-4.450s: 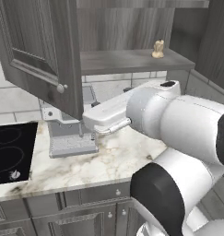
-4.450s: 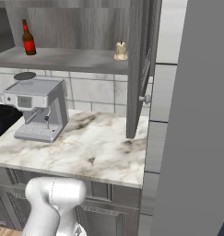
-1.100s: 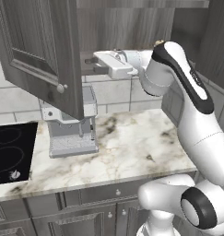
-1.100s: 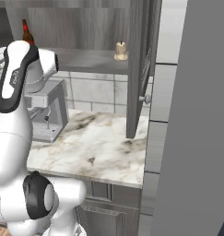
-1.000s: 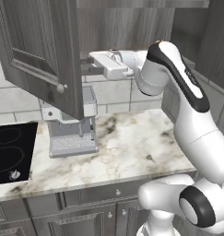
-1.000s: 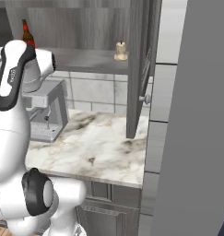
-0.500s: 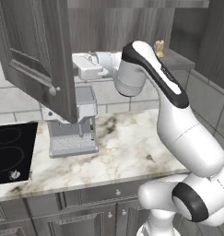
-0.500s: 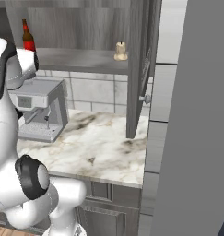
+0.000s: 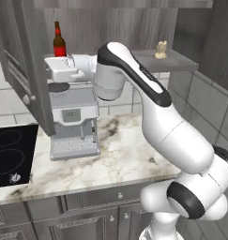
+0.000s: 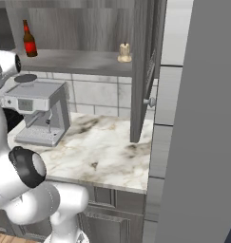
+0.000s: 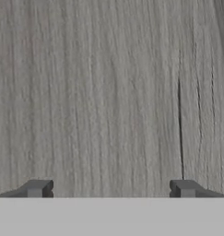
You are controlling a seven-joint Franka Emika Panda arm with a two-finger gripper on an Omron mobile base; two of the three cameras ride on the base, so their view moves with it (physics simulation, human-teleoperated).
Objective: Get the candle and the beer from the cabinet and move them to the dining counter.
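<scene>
The beer (image 9: 59, 44) stands upright at the left end of the cabinet shelf (image 9: 181, 60). It also shows as the beer (image 10: 29, 40) in the right base view. The candle (image 9: 160, 49) sits at the shelf's right end, seen again as the candle (image 10: 124, 51). My hand (image 9: 64, 69) reaches left, just below the bottle and above the coffee machine. It points at the inner face of the left cabinet door (image 9: 21, 61). My gripper (image 11: 111, 188) is open and empty, with grey wood grain close in front of it. The dining counter is out of view.
A steel coffee machine (image 9: 73, 119) stands on the marble worktop (image 9: 120, 159) under the shelf. A black hob (image 9: 12, 154) lies to its left. The right cabinet door (image 10: 143, 71) hangs open over the worktop. A grey wall panel (image 10: 202, 118) lies to the right.
My arm has swung left along the shelf front, from the middle to below the beer. The left door now stands wider open and the bottle has come into view behind it.
</scene>
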